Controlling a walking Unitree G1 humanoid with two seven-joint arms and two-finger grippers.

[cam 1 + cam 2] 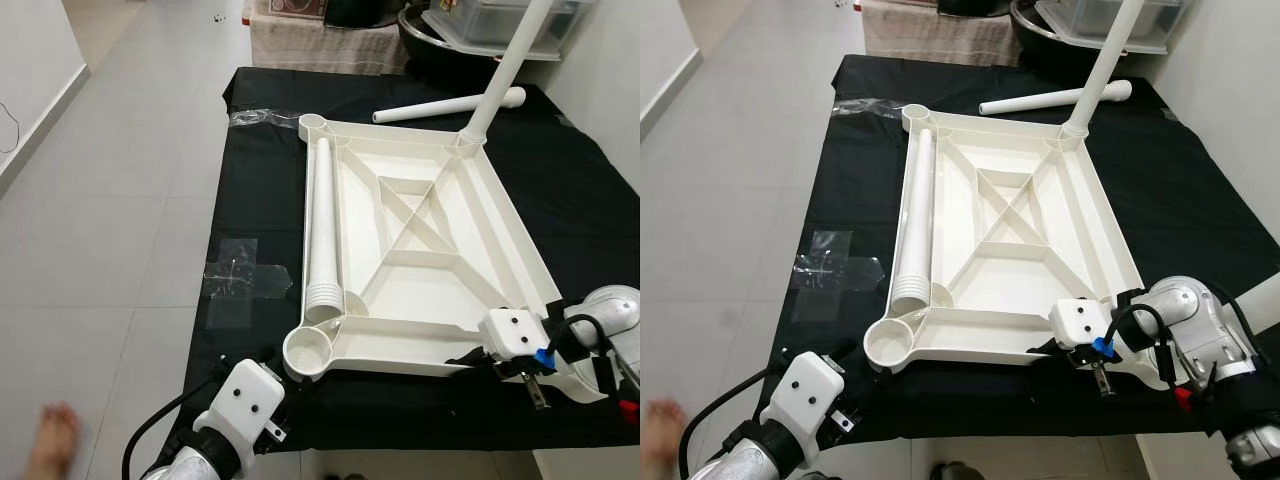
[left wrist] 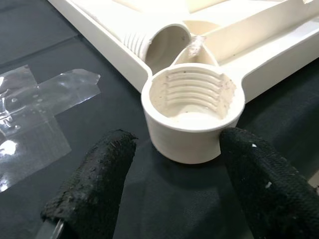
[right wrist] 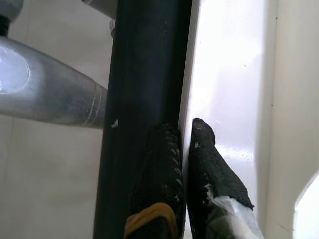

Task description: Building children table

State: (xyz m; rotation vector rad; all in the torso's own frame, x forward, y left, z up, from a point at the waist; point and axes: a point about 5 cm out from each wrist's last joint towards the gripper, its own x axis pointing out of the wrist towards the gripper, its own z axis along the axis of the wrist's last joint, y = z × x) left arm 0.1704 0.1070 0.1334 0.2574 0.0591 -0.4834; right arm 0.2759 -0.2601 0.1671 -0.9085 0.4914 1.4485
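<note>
While the right hand (image 1: pixel 1102 372) pinches the upturned white plastic tabletop's (image 1: pixel 420 290) rim, the left hand (image 2: pixel 174 186), released, straddles a threaded corner socket (image 2: pixel 193 110); a jolt could topple the standing white leg (image 1: pixel 505 70).

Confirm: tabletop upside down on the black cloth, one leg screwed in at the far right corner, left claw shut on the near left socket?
Not quite. The left claw is open, its fingers either side of the near left socket without closing on it, as the left wrist view shows. The rest holds: tabletop upside down on the black cloth, one leg in the far right corner.
</note>
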